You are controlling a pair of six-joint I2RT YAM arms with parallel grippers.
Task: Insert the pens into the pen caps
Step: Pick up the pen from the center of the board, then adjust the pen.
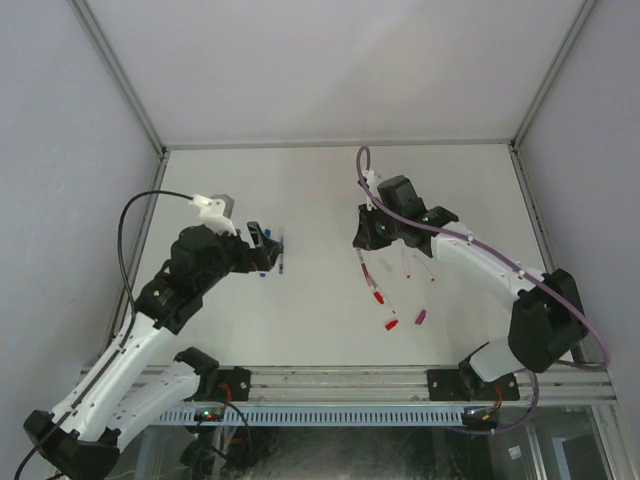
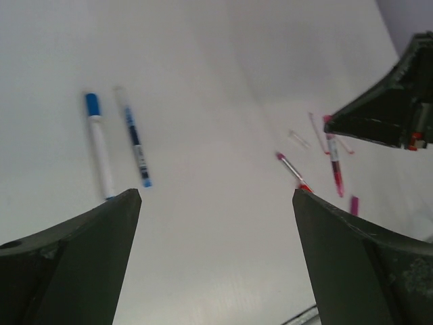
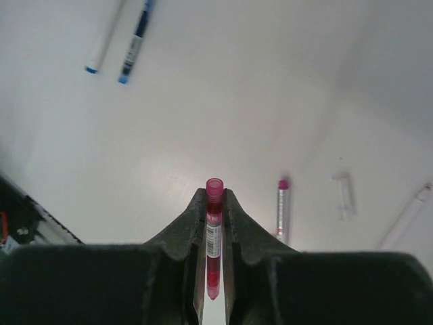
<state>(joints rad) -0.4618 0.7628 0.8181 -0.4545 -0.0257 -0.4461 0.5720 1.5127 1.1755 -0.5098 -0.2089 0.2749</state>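
Pinching a magenta pen, the right fingers are presenting it for capping; the left fingers, spread wide and empty, are likely needing the magenta cap lying near the right pair.

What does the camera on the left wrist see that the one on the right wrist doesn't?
Only the left wrist view: its own left claw, fingers spread wide open, and the right claw seen from outside, off to one side. Only the right wrist view: a close look at a pink pen pinched between that claw's shut fingers, its tip poking out in front. Both: the two blue pens lying side by side on the white table.
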